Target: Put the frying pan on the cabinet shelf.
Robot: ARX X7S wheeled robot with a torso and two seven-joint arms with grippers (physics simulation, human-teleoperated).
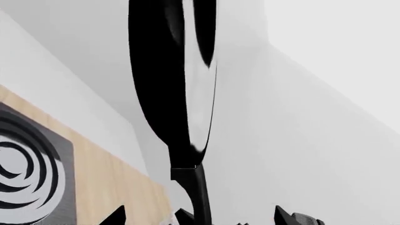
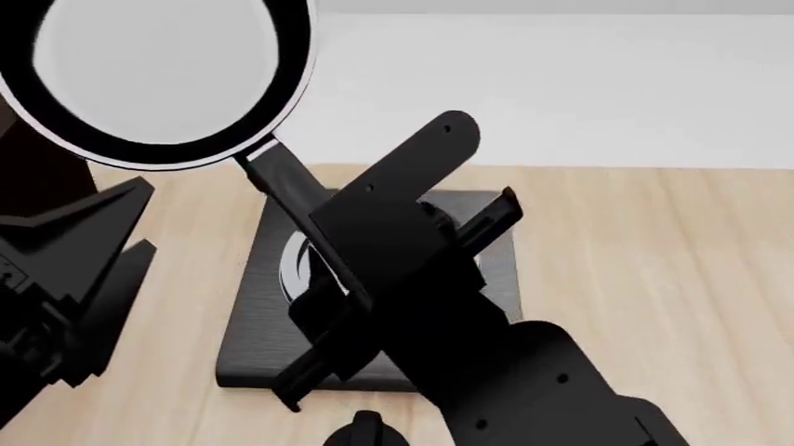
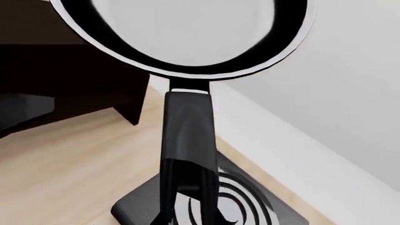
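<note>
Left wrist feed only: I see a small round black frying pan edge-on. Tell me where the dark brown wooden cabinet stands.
Observer: The cabinet is at the head view's far left, partly hidden behind the frying pan.
Operator: Say what is holding the pan.
Observer: The right gripper is shut on its long black handle.
Operator: Report anything inside it.
Observer: Nothing; the head view shows its shiny pale inside bare.

Frying pan (image 2: 155, 79): glossy pale interior, black rim. Counter (image 2: 645, 307): light matt wood grain. Stove plate (image 2: 255, 339): matt black, faintly textured.
</note>
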